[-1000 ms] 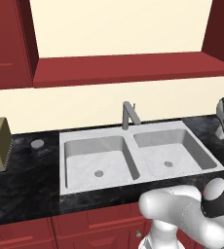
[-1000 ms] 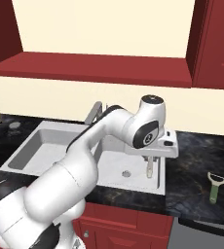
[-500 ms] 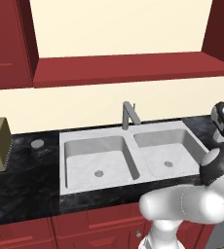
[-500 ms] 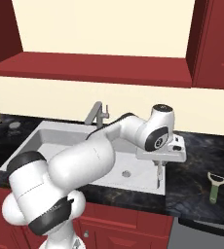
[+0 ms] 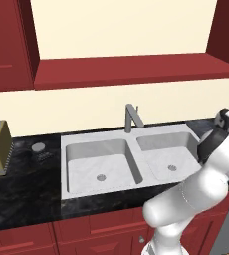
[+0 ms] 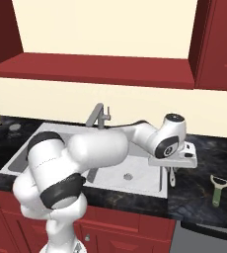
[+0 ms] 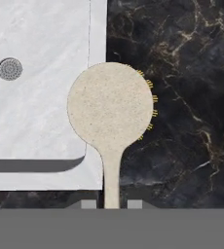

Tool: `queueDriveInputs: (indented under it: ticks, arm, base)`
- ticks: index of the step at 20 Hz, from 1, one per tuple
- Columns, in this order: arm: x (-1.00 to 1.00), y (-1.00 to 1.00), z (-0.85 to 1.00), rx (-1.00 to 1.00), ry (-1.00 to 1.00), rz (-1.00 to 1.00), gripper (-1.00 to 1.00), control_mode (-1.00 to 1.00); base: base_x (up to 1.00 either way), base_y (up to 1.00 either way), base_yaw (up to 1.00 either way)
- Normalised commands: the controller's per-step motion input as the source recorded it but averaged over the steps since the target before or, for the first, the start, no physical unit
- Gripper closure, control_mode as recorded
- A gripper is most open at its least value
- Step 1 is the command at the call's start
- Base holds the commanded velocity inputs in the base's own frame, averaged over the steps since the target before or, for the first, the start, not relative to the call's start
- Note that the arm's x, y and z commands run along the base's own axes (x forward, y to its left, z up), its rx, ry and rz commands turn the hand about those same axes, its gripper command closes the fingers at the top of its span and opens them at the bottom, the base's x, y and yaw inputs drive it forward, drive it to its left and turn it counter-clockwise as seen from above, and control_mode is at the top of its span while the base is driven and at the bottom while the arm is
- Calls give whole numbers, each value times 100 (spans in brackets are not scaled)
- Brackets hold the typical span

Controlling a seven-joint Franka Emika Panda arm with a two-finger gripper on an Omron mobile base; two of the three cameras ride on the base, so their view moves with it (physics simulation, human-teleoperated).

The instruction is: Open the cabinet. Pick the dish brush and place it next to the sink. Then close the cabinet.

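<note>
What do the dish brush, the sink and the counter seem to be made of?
Dish brush: probably matte plastic or wood, speckled tan back with yellow bristle tips at its edge. Sink: pale, dull, perhaps stone composite or enamel. Counter: polished black stone, marble-like with pale veins.

Gripper [image 7: 111, 204] clamped, pointing down, arm outstretched

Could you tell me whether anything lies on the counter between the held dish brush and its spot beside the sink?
Nothing visible does: the dish brush hangs over the sink rim and bare dark counter; the green-handled tool lies farther along.
</note>
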Motion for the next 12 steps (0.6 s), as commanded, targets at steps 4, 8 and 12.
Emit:
queueDriveInputs:
  ticks: [4,8,12]
  arm:
    - [33,-36,-22,0,0,3,100,-100]
    - [10,-42,-17,0,0,6,100,-100]
    - [0,-29,-15,0,0,6,100,-100]
  base:
    - [0,0,0]
    - [0,0,0]
    - [0,0,0]
